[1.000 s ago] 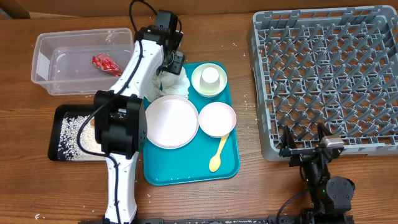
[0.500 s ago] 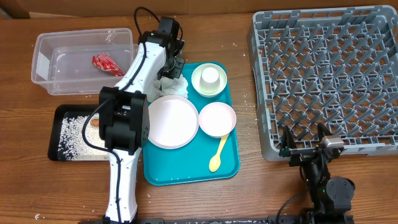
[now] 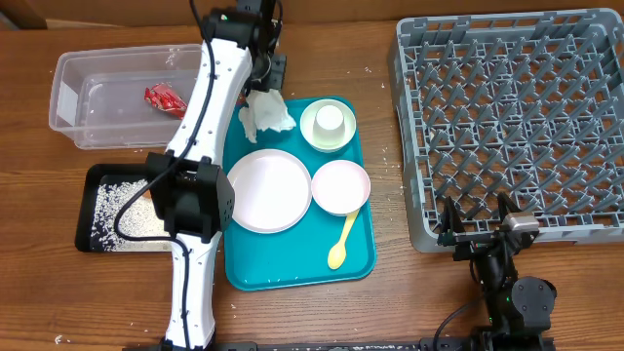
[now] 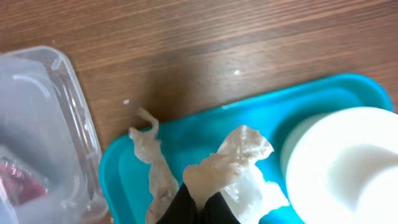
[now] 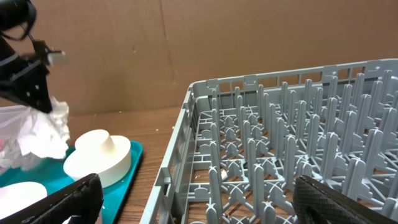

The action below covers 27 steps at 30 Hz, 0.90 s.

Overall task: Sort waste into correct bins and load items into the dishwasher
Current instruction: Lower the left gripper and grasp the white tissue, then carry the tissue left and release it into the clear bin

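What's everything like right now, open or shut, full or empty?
Left fingers: shut on the napkin.
Right fingers: open, holding nothing.
Napkin: crumpled, pinched above the teal tray.
Clear tub: holds a red wrapper.
Black tray: holds white crumbs.
Dish rack: empty.
Plate: empty.
Cup: sitting in a bowl.
Other bowl: empty.
Spoon: lying on the teal tray.

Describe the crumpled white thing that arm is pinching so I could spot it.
Find the teal tray mid-table. At its far corner nearest the clear plastic tub is a crumpled white paper napkin. Unlike the smooth round bowl beside it, it is wrinkled and floppy, pinched in the left pincer.
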Available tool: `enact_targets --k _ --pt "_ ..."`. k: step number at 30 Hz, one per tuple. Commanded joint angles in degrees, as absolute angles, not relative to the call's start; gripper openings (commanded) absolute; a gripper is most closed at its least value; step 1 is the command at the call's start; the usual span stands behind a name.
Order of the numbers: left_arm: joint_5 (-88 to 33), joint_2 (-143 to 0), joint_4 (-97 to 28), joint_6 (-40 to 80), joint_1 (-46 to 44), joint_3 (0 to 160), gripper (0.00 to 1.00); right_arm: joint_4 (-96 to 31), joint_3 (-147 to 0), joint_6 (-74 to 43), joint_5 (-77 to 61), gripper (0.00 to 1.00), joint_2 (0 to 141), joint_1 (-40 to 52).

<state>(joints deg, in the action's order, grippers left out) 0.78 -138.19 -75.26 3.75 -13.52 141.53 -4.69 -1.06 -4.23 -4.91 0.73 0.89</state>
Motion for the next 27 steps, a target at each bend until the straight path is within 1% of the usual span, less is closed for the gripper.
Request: enact_targets --k 1,6,9,15,21,27 --pt "-2.61 -138.06 -78.72 6.04 -13.82 146.04 0.04 -4.43 -0.47 -4.05 -4.32 1.0 0.3 1.1" --pt "-4.67 -138.06 -83.55 6.52 -13.82 146.39 0.04 -4.43 -0.47 -4.05 -4.32 1.0 0.3 1.1" --pt "-3.81 -137.82 -85.25 7.99 -13.76 146.43 0.04 -4.43 -0.47 -4.05 -4.32 1.0 0.3 1.1" --pt "-3.86 -134.52 -84.05 10.35 -11.35 146.52 0.04 -4.43 -0.47 -4.05 -4.34 1.0 0.3 1.1" --pt "-2.76 -127.96 -81.87 11.77 -5.61 146.54 0.04 -4.43 -0.47 -4.05 -4.32 1.0 0.3 1.1" --pt "-2.0 -124.44 -78.72 13.58 4.58 146.52 0.04 -4.43 -0.47 -4.05 -4.32 1.0 0.3 1.1"
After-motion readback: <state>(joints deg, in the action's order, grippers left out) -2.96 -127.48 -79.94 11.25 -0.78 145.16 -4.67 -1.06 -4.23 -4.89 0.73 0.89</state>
